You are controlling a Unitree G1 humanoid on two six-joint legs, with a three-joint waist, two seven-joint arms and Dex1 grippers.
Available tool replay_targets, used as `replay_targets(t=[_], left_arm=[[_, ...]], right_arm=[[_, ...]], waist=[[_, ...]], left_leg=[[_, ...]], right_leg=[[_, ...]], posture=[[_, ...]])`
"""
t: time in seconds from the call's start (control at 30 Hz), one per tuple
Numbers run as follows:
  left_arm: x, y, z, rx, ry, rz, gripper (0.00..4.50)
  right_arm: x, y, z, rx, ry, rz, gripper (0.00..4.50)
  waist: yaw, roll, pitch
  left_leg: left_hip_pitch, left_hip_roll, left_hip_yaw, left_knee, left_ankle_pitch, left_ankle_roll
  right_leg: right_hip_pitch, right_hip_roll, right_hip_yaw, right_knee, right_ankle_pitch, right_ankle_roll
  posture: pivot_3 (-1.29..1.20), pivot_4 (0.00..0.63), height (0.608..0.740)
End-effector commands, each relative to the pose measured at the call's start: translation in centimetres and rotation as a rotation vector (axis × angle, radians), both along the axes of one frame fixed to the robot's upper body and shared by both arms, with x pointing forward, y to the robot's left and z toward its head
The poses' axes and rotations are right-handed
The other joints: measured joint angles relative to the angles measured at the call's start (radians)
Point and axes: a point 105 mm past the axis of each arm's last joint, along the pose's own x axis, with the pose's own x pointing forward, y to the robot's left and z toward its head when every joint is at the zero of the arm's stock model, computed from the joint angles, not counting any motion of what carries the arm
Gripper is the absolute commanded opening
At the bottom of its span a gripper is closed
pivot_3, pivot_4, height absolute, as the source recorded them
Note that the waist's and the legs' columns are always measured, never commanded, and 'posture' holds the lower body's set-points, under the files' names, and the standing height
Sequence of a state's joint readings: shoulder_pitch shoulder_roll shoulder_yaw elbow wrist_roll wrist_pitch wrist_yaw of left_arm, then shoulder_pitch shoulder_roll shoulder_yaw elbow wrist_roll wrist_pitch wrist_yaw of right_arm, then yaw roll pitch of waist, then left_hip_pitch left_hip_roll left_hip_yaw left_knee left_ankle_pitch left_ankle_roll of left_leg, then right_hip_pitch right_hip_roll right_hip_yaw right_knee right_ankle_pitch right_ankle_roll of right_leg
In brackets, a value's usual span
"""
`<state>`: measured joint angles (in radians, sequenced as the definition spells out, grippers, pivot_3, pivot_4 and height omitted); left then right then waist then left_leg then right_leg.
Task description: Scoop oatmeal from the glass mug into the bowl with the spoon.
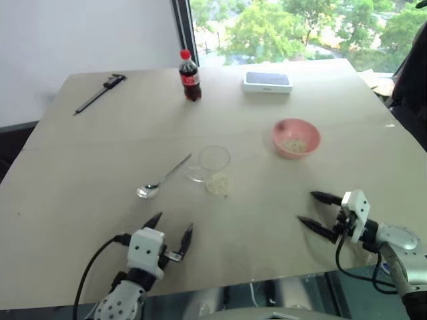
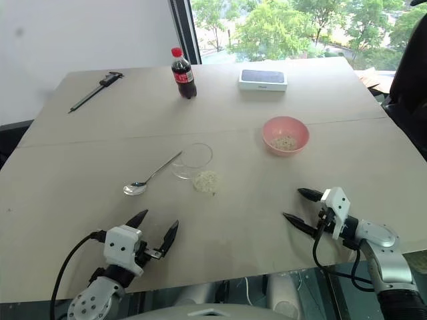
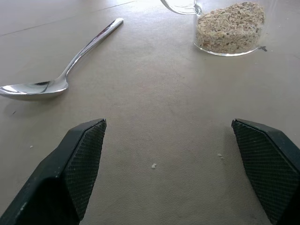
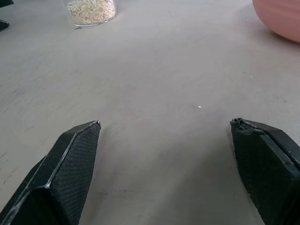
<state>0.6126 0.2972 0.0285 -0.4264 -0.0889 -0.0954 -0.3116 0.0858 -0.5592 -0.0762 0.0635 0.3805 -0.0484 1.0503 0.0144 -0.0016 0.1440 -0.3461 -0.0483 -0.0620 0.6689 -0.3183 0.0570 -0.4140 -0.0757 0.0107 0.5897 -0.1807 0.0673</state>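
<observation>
The clear glass mug [image 1: 212, 165] stands upright mid-table with pale oatmeal [image 1: 218, 184] in its bottom. Just left of it the silver spoon [image 1: 161, 178] lies flat, its oval bowl toward me. Farther right and back sits the pink bowl [image 1: 295, 137], holding a little oatmeal. My left gripper [image 1: 175, 222] hovers open near the table's front edge, short of the spoon and mug, with nothing between its fingers. Over at the front right, my right gripper [image 1: 306, 207] is open and empty, pointing left toward the mug. In the left wrist view the spoon [image 3: 56, 70] and mug [image 3: 229, 28] lie ahead.
A cola bottle [image 1: 189, 75], a white box with a dark top [image 1: 267, 81] and a dark caliper [image 1: 100, 92] lie along the back of the table [image 1: 80, 167]. The table's front edge runs just below both grippers.
</observation>
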Motion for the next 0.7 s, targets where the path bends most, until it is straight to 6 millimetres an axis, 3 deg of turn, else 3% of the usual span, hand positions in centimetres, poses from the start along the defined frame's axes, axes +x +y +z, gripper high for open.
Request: replay_targets(t=[0.03, 0.53, 0.7], left_arm=[[-0.7, 0.2, -1.9, 0.005, 0.089, -0.003, 4.50], [-0.2, 0.0, -1.8, -0.039, 0.076, 0.014, 4.50], [0.4, 0.6, -1.1, -0.104, 0.060, 0.098, 4.50]], right_arm=[[-0.4, -0.6, -1.3, -0.014, 0.067, -0.019, 4.46], [0.9, 0.1, -1.0, -0.004, 0.043, 0.000, 4.46], [1.0, 0.2, -1.2, -0.004, 0.043, 0.003, 4.46]], waist=[[0.000, 0.000, 0.000], [-0.001, 0.000, 0.000], [-0.001, 0.000, 0.000]], left_leg=[[0.000, 0.000, 0.000, 0.000, 0.000, 0.000], [0.001, 0.000, 0.001, 0.001, 0.000, 0.000], [0.001, 0.001, 0.001, 0.002, 0.000, 0.000]], right_leg=[[0.000, 0.000, 0.000, 0.000, 0.000, 0.000], [0.000, 0.003, 0.002, 0.001, 0.000, 0.000], [0.000, 0.003, 0.002, 0.002, 0.000, 0.000]], posture=[[0.00, 0.150, 0.740], [0.00, 0.150, 0.740], [0.00, 0.150, 0.740]])
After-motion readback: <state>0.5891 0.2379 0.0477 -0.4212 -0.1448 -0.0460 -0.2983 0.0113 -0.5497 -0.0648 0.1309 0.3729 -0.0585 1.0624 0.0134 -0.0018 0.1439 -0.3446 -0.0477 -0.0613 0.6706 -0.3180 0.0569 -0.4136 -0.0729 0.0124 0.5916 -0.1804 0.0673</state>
